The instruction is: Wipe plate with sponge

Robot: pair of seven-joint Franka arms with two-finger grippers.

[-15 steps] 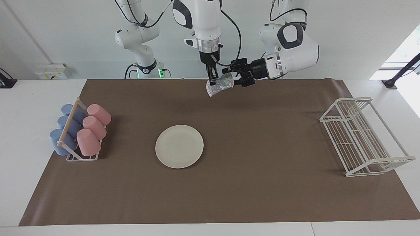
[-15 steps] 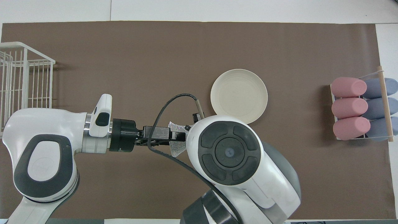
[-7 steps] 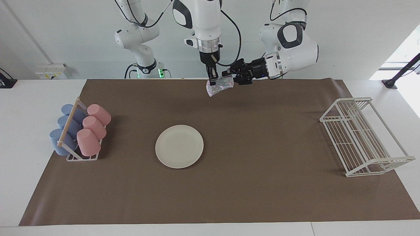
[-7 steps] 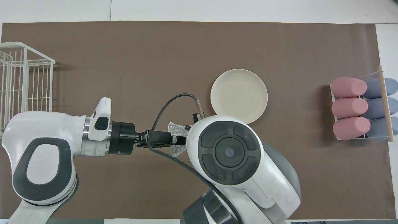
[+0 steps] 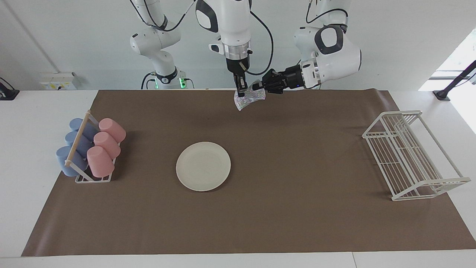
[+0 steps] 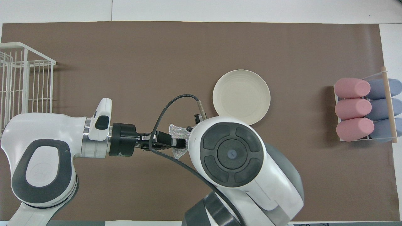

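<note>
The silvery sponge (image 5: 250,98) hangs in the air over the brown mat's edge nearest the robots, between both grippers. My right gripper (image 5: 241,91) points straight down and is shut on the sponge's upper corner. My left gripper (image 5: 259,86) reaches in sideways and its fingers are closed on the sponge's other end. In the overhead view the sponge (image 6: 177,131) shows beside the left gripper (image 6: 180,143); the right gripper is hidden under its own arm. The cream-white plate (image 5: 203,166) lies flat on the mat, farther from the robots, also in the overhead view (image 6: 241,96).
A white wire rack (image 5: 411,154) stands at the left arm's end of the brown mat (image 5: 297,208). A holder with pink and blue cups (image 5: 91,149) lying on their sides stands at the right arm's end.
The left gripper has moved in toward the sponge and its fingers have closed on it. The right gripper has kept hold and stayed in place.
</note>
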